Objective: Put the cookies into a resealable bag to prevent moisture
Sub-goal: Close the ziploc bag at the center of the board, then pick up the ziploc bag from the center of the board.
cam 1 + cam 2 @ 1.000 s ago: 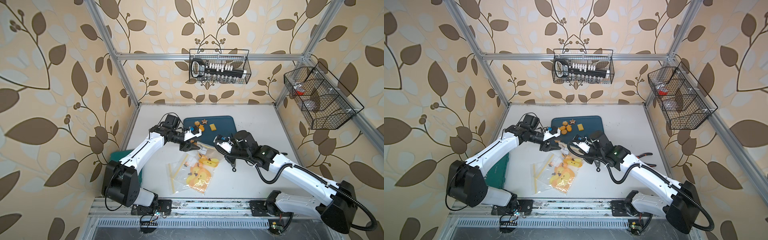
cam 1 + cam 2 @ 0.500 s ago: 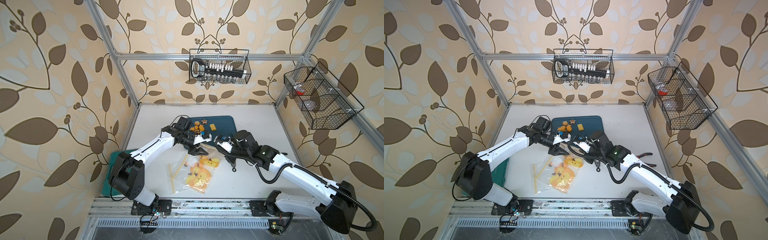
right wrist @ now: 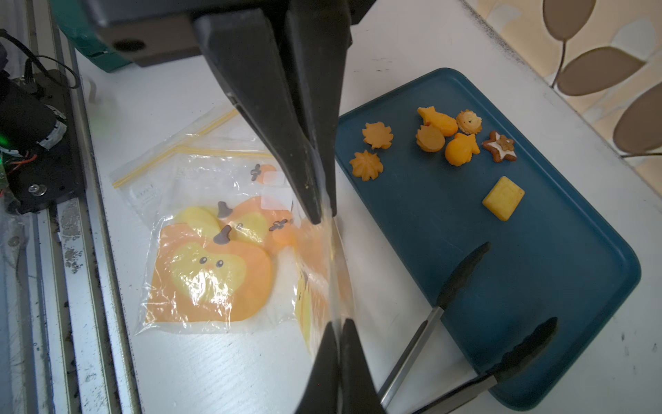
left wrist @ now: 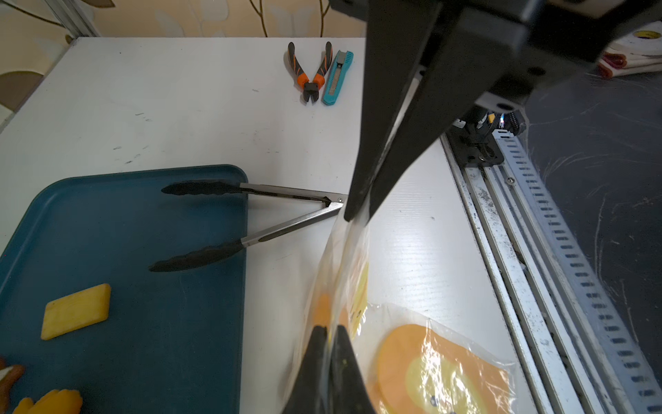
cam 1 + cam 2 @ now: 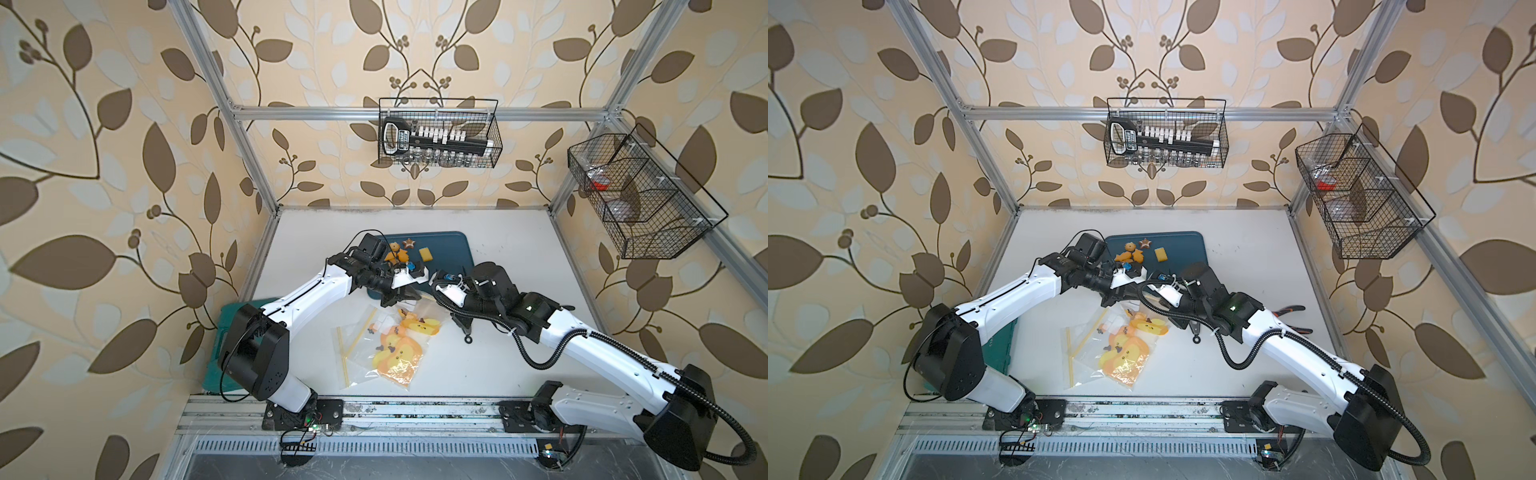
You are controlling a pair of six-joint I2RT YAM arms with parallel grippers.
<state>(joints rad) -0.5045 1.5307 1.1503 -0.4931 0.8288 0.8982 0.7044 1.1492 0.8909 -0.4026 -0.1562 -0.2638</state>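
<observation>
Several orange-yellow and brown cookies [image 3: 440, 136] lie on a dark blue tray [image 3: 537, 272], also seen in both top views [image 5: 401, 255] [image 5: 1133, 255]. A clear resealable bag [image 3: 322, 265] with orange cartoon prints is lifted off the table in front of the tray. My right gripper [image 3: 338, 324] is shut on one stretch of its top edge. My left gripper [image 4: 327, 329] is shut on the film [image 4: 349, 272] a short way along the same edge, facing it. In a top view the left gripper [image 5: 409, 294] and right gripper [image 5: 434, 291] almost meet.
More printed clear bags [image 5: 390, 349] lie flat near the front rail. Black-tipped metal tongs [image 4: 250, 215] rest half on the tray. Pliers [image 4: 310, 71] and a teal cutter [image 4: 336, 77] lie at the right. A green box [image 5: 224, 332] sits at the left edge.
My left arm has swung right from beside the tray to the bag's raised edge, and its jaws have closed on the film. The right arm has held still.
</observation>
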